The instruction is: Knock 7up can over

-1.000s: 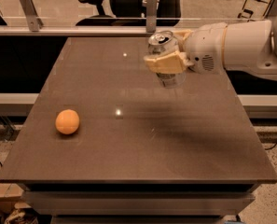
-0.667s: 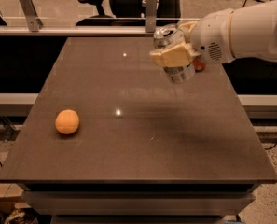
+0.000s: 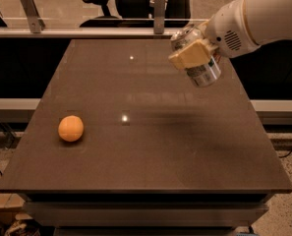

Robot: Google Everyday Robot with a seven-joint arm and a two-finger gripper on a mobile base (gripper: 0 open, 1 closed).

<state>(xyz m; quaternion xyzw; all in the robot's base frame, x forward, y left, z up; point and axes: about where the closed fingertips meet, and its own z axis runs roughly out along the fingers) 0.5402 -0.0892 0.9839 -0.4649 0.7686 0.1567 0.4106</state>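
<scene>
Camera view. The gripper sits over the far right part of the table, close to the table's right edge and a little short of its far edge. Open tabletop extends in front of the hand and well out to its left. To its right the surface ends almost at once.

The white arm enters from the upper right corner and slopes down and leftward to the hand. One tan finger lies across the side of the 7up can; the other finger is hidden behind the can. The hand is closed around the can and grips it about mid-body. The can is tilted, its top leaning away and to the left and its base pointing toward the near right. It appears to be clear of the surface. A soft shadow lies on the tabletop below and in front of the hand, apart from the can.

The table is dark brown, smooth and faintly reflective, with two small bright glints of light left of the hand. An orange rests on it well apart from the hand, far to the left and nearer the front edge.

Beyond the far edge, behind the hand, a pale metal rail runs across the view. One upright post stands just left of the hand and a second post stands far left. Behind the rail an office chair is partly in view on a light floor.
</scene>
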